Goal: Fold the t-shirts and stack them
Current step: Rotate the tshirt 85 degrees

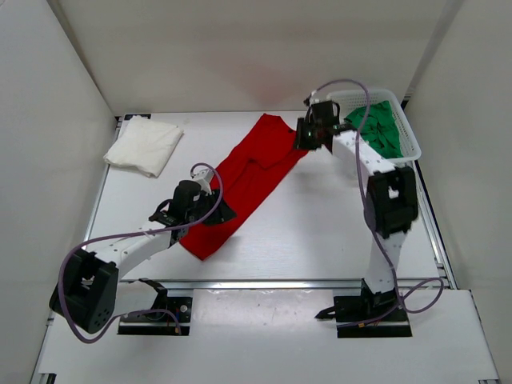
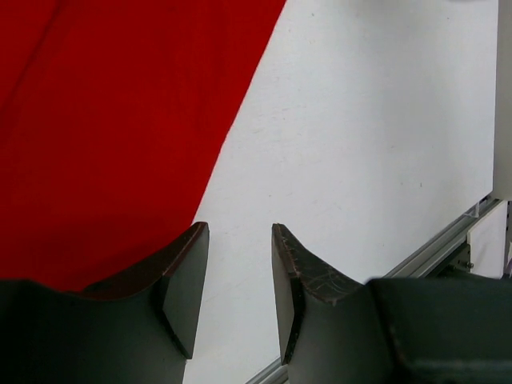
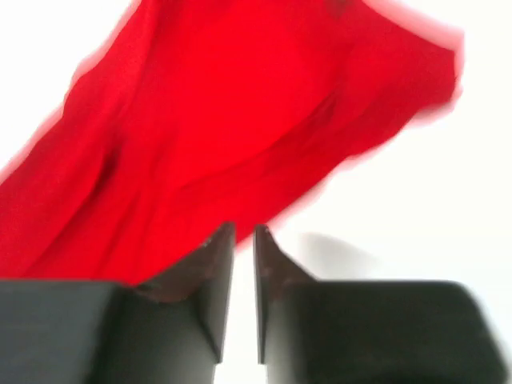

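The red t-shirt point(image 1: 248, 180) lies as a long diagonal band across the table, from the near left to the far middle. A white t-shirt point(image 1: 144, 146) lies folded at the far left. The green t-shirt point(image 1: 376, 128) sits bunched in the basket. My left gripper point(image 1: 218, 211) point(image 2: 240, 228) hovers open at the red shirt's point(image 2: 104, 120) near right edge, with only bare table between its fingers. My right gripper point(image 1: 304, 141) point(image 3: 244, 230) is at the far right edge of the red cloth point(image 3: 240, 120). Its jaws stand a narrow gap apart, holding nothing.
A white mesh basket point(image 1: 412, 144) stands at the far right corner, beside the right arm. The table's metal rail point(image 2: 448, 244) runs along the near edge. White walls close in the left, right and back sides.
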`<control>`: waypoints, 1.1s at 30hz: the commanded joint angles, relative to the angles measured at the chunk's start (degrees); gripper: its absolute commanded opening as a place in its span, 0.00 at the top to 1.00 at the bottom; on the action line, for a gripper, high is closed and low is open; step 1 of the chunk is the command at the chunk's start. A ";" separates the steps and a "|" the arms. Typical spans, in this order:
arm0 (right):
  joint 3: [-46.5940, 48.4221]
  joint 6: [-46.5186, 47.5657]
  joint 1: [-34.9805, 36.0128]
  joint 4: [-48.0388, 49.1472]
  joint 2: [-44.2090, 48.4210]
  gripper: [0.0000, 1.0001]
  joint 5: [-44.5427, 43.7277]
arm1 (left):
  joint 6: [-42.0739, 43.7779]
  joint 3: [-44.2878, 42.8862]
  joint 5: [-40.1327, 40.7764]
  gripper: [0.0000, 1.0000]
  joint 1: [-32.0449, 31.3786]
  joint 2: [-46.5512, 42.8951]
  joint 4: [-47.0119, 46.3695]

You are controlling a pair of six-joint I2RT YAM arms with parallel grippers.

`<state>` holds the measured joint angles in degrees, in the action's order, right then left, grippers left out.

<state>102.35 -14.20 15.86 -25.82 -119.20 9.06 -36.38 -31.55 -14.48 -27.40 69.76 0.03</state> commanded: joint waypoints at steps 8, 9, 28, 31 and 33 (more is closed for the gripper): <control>-48.18 -19.17 19.02 33.10 23.14 0.62 11.68 | 3.07 -3.17 -1.69 0.50 6.66 -7.17 5.33; -48.99 -21.46 20.95 35.56 21.91 0.61 10.73 | 2.81 -3.17 -1.60 0.50 6.66 -7.35 5.94; -53.20 -25.90 18.88 38.57 14.15 1.00 10.63 | 3.16 -0.09 -0.38 0.51 4.81 -9.03 5.68; -63.89 -22.29 10.90 36.64 24.06 1.00 13.17 | 3.59 0.17 0.85 0.50 2.00 -7.28 5.50; -70.94 -18.78 3.97 34.36 31.27 0.96 16.50 | 3.51 0.26 1.55 0.49 -1.33 -4.99 5.42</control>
<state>38.72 -38.98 28.16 12.69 -96.29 23.42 -33.85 -31.73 -14.46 -25.41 62.52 5.56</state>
